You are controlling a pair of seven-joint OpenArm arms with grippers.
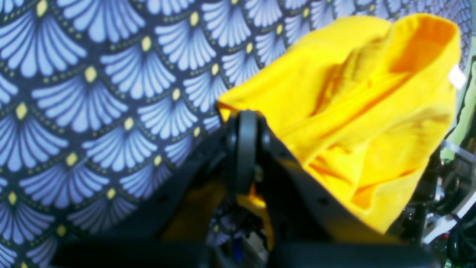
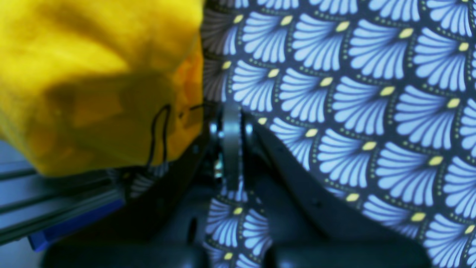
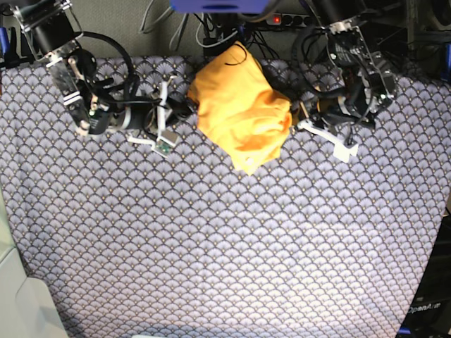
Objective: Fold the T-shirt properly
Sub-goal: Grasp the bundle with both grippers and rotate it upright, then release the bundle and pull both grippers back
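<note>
Blue-grey scallop-patterned cloth: spread flat over the whole near work surface. Plain yellow-orange cotton T-shirt: bunched between the two arms at the far middle, small white tag at one edge. Right gripper: jaws closed, empty beside the shirt's edge on the base view's left. Left gripper: jaws closed, clamping the opposite edge on that view's right
</note>
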